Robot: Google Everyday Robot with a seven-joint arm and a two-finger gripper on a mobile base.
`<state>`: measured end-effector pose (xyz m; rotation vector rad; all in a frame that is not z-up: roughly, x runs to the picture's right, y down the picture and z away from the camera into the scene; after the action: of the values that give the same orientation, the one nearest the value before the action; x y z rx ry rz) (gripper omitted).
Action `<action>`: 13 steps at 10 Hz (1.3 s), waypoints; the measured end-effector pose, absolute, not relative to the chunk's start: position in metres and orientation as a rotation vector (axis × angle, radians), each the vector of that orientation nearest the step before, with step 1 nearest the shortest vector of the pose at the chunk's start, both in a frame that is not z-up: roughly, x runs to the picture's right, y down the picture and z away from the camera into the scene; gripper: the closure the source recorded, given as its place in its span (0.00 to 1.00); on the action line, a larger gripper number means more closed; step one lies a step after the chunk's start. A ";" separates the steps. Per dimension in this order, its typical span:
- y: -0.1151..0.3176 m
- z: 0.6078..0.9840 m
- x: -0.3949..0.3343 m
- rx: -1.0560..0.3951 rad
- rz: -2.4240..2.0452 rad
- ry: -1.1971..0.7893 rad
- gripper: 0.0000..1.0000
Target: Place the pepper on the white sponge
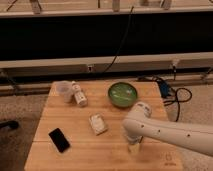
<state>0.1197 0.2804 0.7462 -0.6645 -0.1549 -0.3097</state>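
On a wooden desk (50, 112) we see a black phone (59, 140), a clear cup (63, 91), a white bottle (78, 94), the sponge (97, 124) mid-desk and a green bowl (123, 95). Just right of the sponge, the gripper (134, 146) points down, fingers released. We cannot make out the pepper.

From the gripper (134, 146), low over the table (80, 159), bare wood lies toward the sponge (98, 124) at ten o'clock; a bowl (123, 94) stands at twelve.
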 end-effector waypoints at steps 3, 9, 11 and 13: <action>0.278 0.748 0.123 -0.660 -0.320 -0.162 0.20; 0.281 0.755 0.168 -0.654 -0.343 -0.193 0.20; 0.286 0.761 0.175 -0.659 -0.365 -0.201 0.20; 0.289 0.768 0.179 -0.659 -0.382 -0.209 0.20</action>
<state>0.1794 0.2886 0.7683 -0.6590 -0.2086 -0.3822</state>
